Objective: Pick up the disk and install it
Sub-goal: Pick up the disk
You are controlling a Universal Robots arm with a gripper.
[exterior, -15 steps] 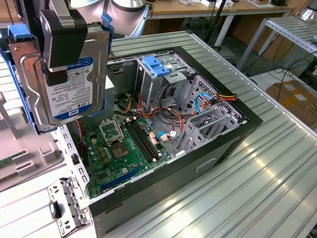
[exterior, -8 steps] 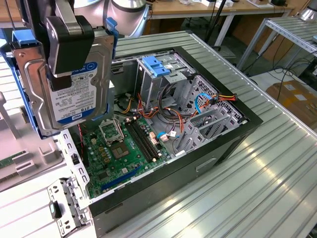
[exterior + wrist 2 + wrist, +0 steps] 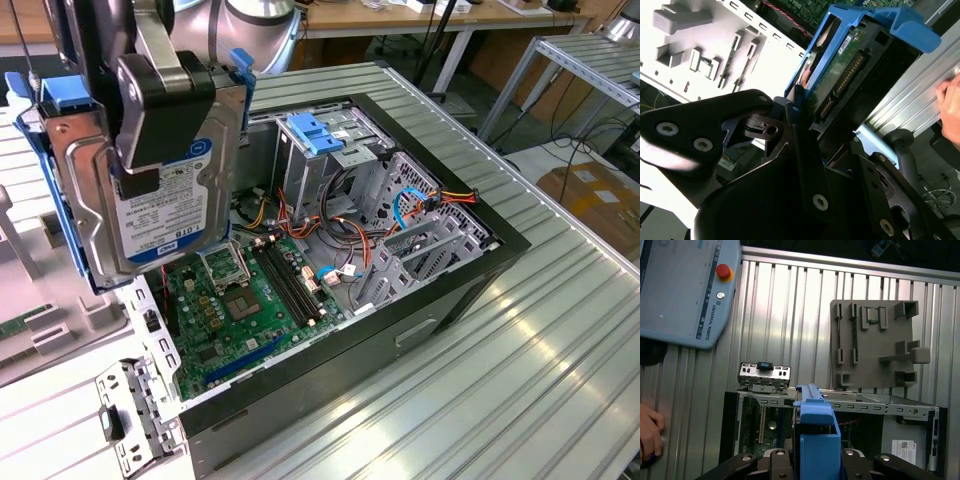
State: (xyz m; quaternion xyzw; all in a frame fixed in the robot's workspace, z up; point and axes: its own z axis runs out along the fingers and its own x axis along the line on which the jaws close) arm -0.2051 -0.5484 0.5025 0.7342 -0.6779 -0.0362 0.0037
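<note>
The disk hangs upright in the air at the exterior view's left, over the left edge of the open computer case. It is grey metal with a white and blue label and blue side rails. My gripper is shut on the disk from above, with black fingers pressed on its faces. In the second wrist view the disk shows its green circuit board and connector between the gripper fingers. In the first wrist view the blue rail rises from the gripper above the case.
Inside the case are a motherboard, cables and a drive cage with a light-blue bracket. A grey fixture plate and a teach pendant lie on the ribbed table. A person's hand rests by the case.
</note>
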